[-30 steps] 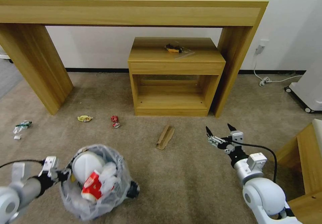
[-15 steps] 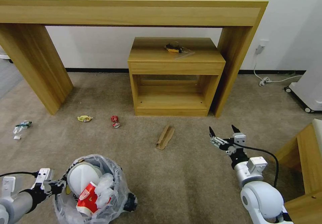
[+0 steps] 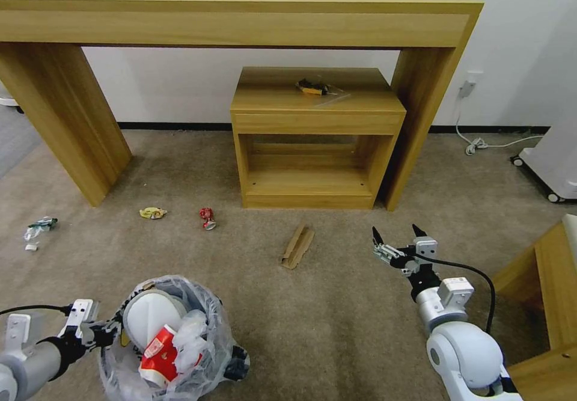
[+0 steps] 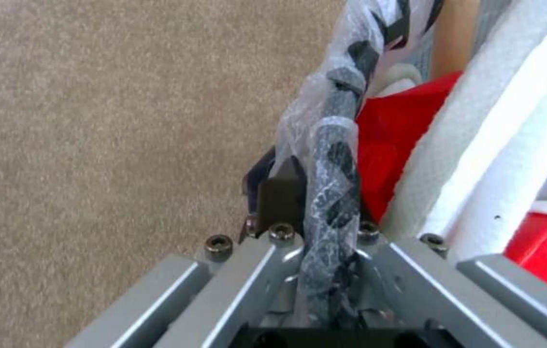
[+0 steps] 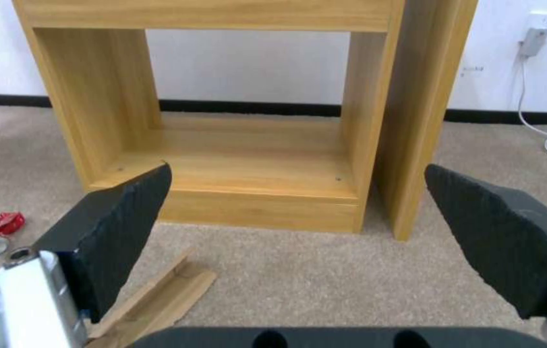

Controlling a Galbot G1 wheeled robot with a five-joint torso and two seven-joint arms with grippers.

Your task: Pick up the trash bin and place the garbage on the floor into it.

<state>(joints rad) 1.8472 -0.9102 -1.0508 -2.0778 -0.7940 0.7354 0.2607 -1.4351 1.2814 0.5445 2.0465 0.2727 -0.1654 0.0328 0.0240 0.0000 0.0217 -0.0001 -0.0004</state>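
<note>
Head view. The trash bin, lined with a clear printed bag, sits on the beige floor well in front of the small wooden cabinet and off to its left. It holds a white slipper, a red-and-white carton and crumpled white pieces. The left gripper is clamped on the bin's near-left rim. In front of the cabinet lies a cardboard strip; to the cabinet's left lie a crushed red can, a yellow wrapper and, farther left, a clear bottle. The right gripper hovers in front of the cabinet's right corner, to the right of the cardboard strip, fingers spread wide and holding nothing.

Left wrist view. The left gripper has its fingers closed on the bin's bag-wrapped rim; red packaging and the white slipper lie just inside.

Right wrist view. The right gripper points at the cabinet, its two black fingertips far apart and empty. The cardboard strip lies below the gripper in front of the cabinet, the red can farther to the cabinet's left.
</note>
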